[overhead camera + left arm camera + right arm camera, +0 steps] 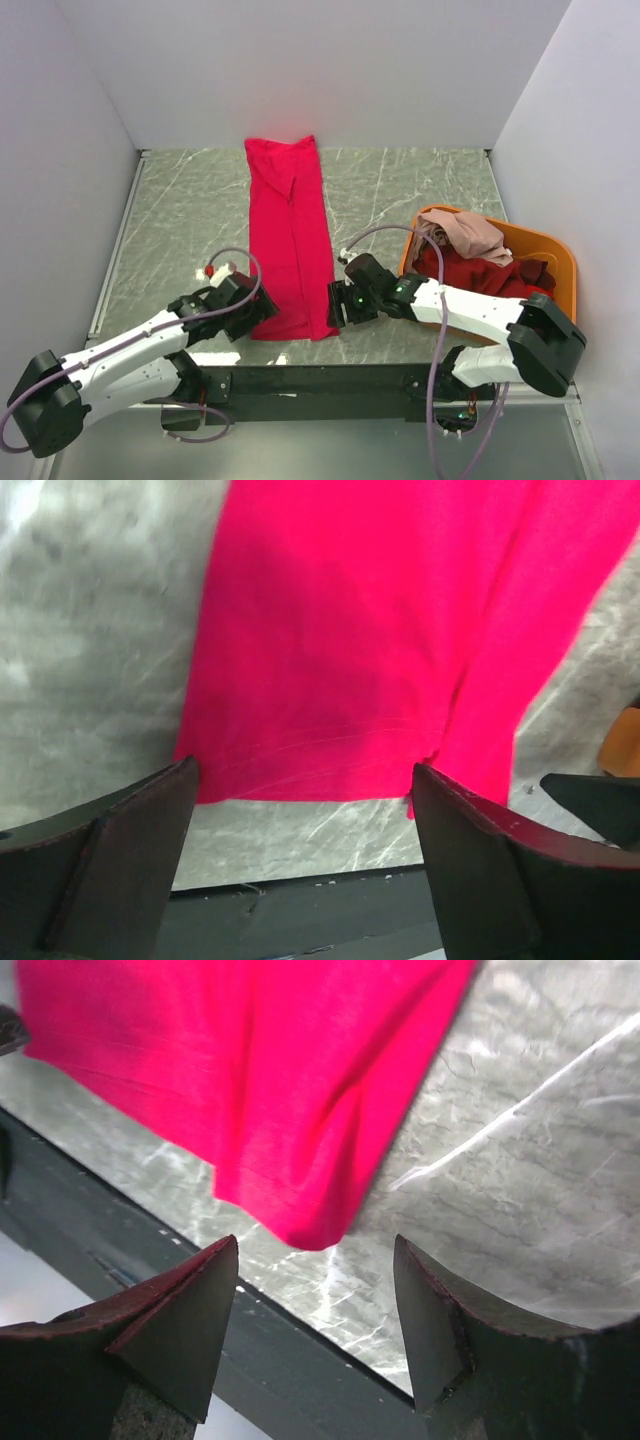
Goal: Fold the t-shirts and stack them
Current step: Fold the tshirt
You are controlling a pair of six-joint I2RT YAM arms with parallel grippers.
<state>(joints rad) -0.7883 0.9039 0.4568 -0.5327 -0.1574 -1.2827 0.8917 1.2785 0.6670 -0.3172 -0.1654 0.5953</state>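
Across the middle of the grey-green marbled surface (170,220) lies the bright crimson-pink t-shirt (290,240), folded into a long narrow strip that runs from the far wall down to just short of the dark front rail (320,378). It lies flat, with a soft crease along its length. The left arm (120,362) reaches in from the near left corner and the right arm (470,310) from the near right, so the two meet the shirt's near end from opposite sides. At the right edge of the surface sits the orange plastic basket (560,252), holding a dark red t-shirt (475,278) with a pale dusty pink t-shirt (470,232) bunched on top of it toward the back. The left claw (255,305) sits at the near left corner of the crimson-pink strip, and the right claw (338,303) sits just beside the near right corner. In the left wrist view the dark fingers (130,850) stand spread wide with nothing between them, the shirt's near hem lying on the surface beyond their tips. In the right wrist view the fingers (190,1320) are likewise spread apart and pinch nothing, with the rounded near corner of the shirt lying in line with the gap between them, just past the tips.
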